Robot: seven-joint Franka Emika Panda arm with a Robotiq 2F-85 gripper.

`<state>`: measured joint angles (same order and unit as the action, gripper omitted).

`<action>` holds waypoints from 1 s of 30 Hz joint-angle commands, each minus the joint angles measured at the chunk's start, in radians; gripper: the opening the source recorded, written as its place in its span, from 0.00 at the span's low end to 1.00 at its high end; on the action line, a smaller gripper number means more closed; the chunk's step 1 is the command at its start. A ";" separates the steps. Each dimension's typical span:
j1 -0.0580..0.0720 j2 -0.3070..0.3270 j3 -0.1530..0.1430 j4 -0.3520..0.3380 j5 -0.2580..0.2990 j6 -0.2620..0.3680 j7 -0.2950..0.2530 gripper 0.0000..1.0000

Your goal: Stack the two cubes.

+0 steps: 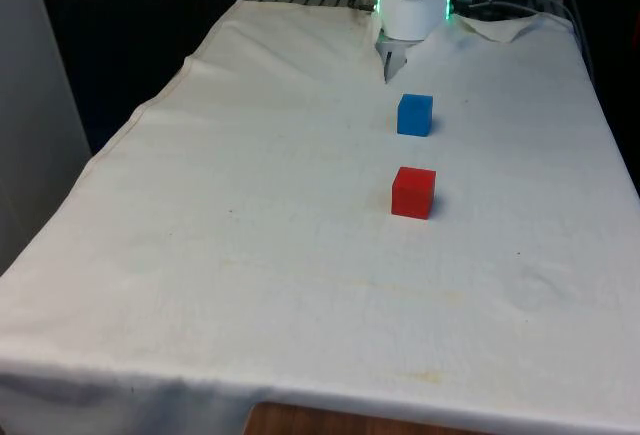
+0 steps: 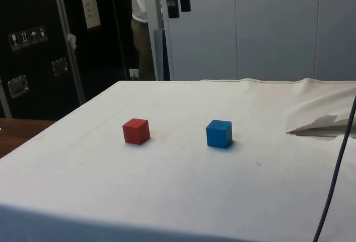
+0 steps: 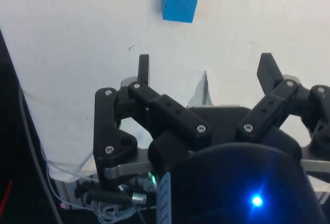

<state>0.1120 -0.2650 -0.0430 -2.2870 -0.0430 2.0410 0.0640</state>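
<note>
The blue cube (image 1: 415, 115) sits flat on the white cloth (image 1: 250, 215), apart from the red cube (image 1: 413, 193), which lies nearer the front camera along roughly the same line; neither rests on the other, so the stacking has not begun. In the side view the two stand well apart with bare cloth between them, which leaves room for fingers to come down around either one without nudging its neighbour. The gripper (image 3: 206, 69) hangs high above the middle of the table, its fingers (image 3: 143, 68) spread wide with nothing between them, a posture that suits an approach from above. From the wrist view the blue cube lies ahead of the spread fingers, not between them, so it looks like the closer candidate for a first pick. A fold of cloth (image 2: 320, 125) is rucked up near the robot's base, clear of both cubes. A person (image 2: 142, 25) stands behind the table in the side view.
</note>
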 commanded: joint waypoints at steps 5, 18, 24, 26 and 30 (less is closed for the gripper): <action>0.000 -0.037 -0.001 -0.056 0.004 0.040 0.005 1.00; -0.001 -0.101 -0.002 -0.175 0.034 0.121 -0.004 1.00; 0.003 -0.147 -0.007 -0.246 0.094 0.169 -0.017 1.00; 0.003 -0.155 -0.007 -0.262 0.107 0.178 -0.020 1.00; 0.002 -0.169 -0.006 -0.294 0.128 0.195 -0.023 1.00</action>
<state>0.1110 -0.4240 -0.0460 -2.5630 0.0720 2.2190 0.0450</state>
